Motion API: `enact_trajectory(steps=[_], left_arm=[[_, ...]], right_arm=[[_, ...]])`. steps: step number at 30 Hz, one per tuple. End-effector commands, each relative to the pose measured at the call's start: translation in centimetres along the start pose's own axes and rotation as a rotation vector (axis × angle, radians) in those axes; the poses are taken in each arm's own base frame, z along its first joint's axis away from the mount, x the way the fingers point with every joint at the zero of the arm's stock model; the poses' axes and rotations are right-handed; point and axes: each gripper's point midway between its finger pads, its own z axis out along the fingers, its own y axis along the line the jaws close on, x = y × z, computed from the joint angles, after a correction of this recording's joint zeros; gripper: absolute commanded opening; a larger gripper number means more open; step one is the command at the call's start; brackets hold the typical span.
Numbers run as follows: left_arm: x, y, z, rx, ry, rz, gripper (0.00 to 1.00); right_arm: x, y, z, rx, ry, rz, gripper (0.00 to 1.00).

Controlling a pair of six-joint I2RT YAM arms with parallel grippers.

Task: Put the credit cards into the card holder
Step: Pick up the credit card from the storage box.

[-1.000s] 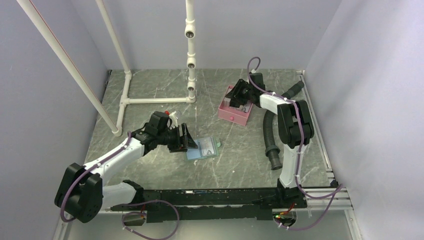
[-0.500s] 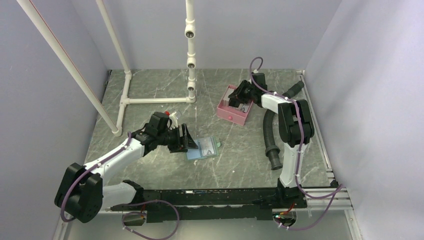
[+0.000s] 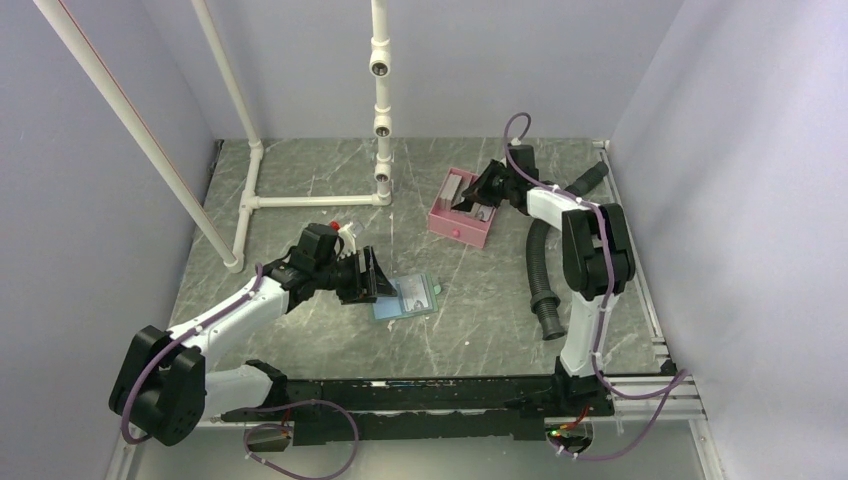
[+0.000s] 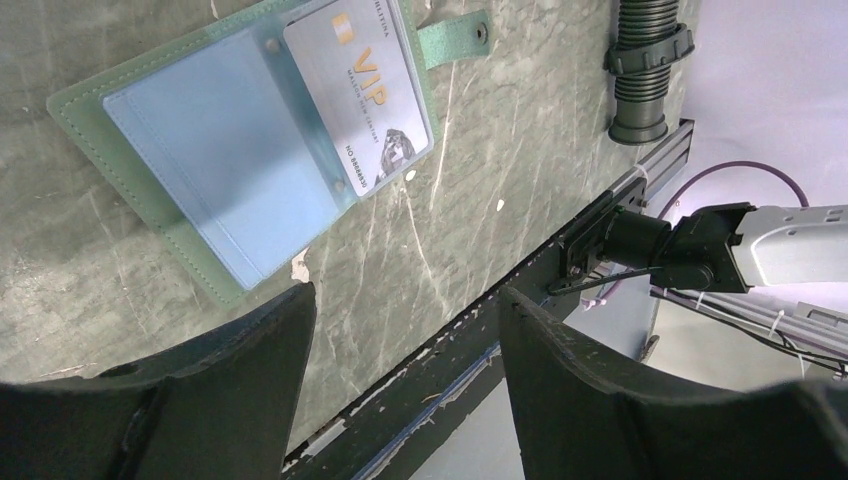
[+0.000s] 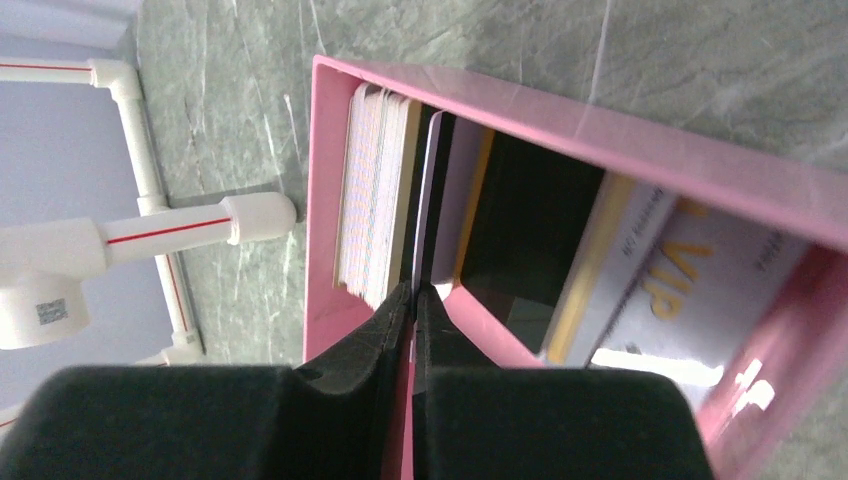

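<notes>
The grey-green card holder [image 3: 408, 297] lies open on the table, light blue inside, with a silver VIP card [image 4: 360, 95] in its right pocket [image 4: 220, 150]. My left gripper [image 3: 372, 277] is open and empty just left of it [image 4: 403, 300]. The pink tray [image 3: 455, 232] holds the credit cards: a stack on edge [image 5: 375, 190], a dark card [image 5: 530, 230] and a silver VIP card [image 5: 680, 290]. My right gripper [image 3: 478, 193] reaches into the tray [image 5: 600, 130] and is shut [image 5: 412, 292] on the edge of one thin pale card [image 5: 432, 200] beside the stack.
A black corrugated hose [image 3: 540, 270] lies right of the tray, by the right arm. A white pipe frame [image 3: 310, 200] stands at the back left. A black rail [image 3: 430, 390] runs along the table's near edge.
The pink tray has shifted and turned a little to the left, while my right gripper has moved slightly right over it. The left arm and card holder have not moved.
</notes>
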Motion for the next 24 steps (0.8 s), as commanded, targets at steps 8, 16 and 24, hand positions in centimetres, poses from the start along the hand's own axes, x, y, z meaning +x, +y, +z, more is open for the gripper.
enact_trajectory(steps=[8, 16, 24], left_arm=[[-0.7, 0.5, -0.1, -0.021, -0.039, -0.003, 0.73], [-1.3, 3.6, -0.6, -0.071, -0.054, -0.08, 0.72], [-0.4, 6.4, 0.9, -0.143, 0.004, -0.125, 0.7]], right_arm=[[-0.6, 3.6, -7.6, -0.007, -0.065, -0.186, 0.0], [9.0, 5.8, -13.4, -0.186, 0.139, -0.526, 0.0], [23.9, 7.9, -14.3, -0.426, 0.592, -0.428, 0.0]])
